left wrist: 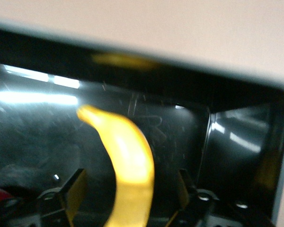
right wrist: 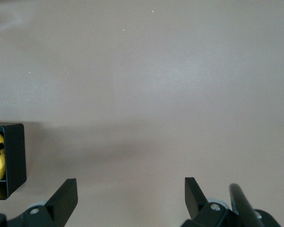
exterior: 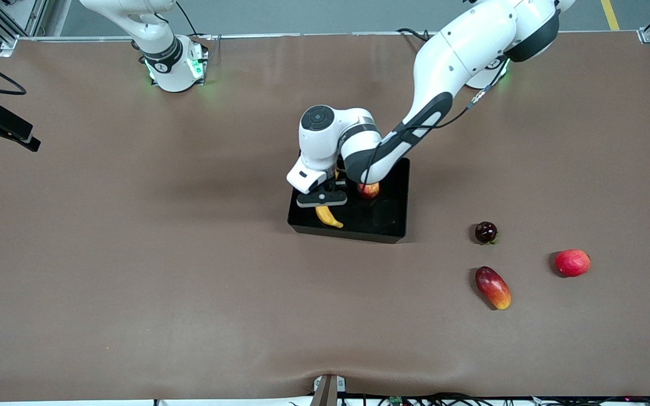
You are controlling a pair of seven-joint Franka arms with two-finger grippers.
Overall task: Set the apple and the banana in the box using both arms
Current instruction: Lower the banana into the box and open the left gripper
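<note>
Brown table (exterior: 133, 254) bears black box (exterior: 395, 225) holding banana (exterior: 329, 217).

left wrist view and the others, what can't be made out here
- Banana: its lower end is cut off by the left wrist view's edge; in the front view the left claw covers part of it.
- Apple: front view, partly hidden under the left arm; only a red blur at the left wrist view's edge.
- Box: the arm hides much of its floor.
- Right claw: its place over the table cannot be told in the front view.
</note>
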